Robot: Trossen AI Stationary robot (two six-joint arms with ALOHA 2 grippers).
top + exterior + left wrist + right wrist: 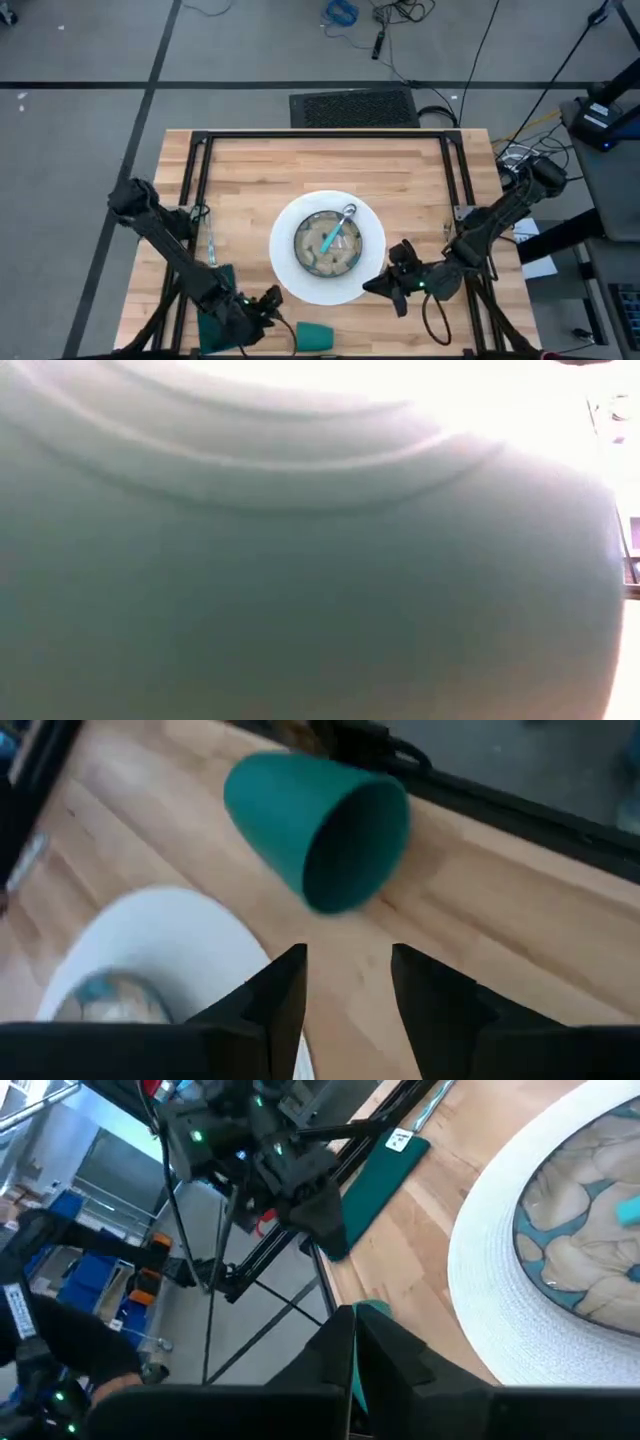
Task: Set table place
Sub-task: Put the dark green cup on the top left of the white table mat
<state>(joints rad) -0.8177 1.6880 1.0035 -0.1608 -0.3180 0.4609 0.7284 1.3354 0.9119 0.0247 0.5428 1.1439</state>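
Cup on its side at the table's near edge, my left gripper [345,990] just short of it.

The teal cup [318,828] lies tipped on the table [400,170], near the white plate [372,262]. Left fingers are apart and empty; a nudge could roll the cup off. Right gripper [352,1342] waits by the plate, fingers seemingly together. The low view is blocked, probably by the cup.

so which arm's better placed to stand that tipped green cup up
Left. Its open claw points at the cup lying on its side just ahead; the right claw sits across the plate.
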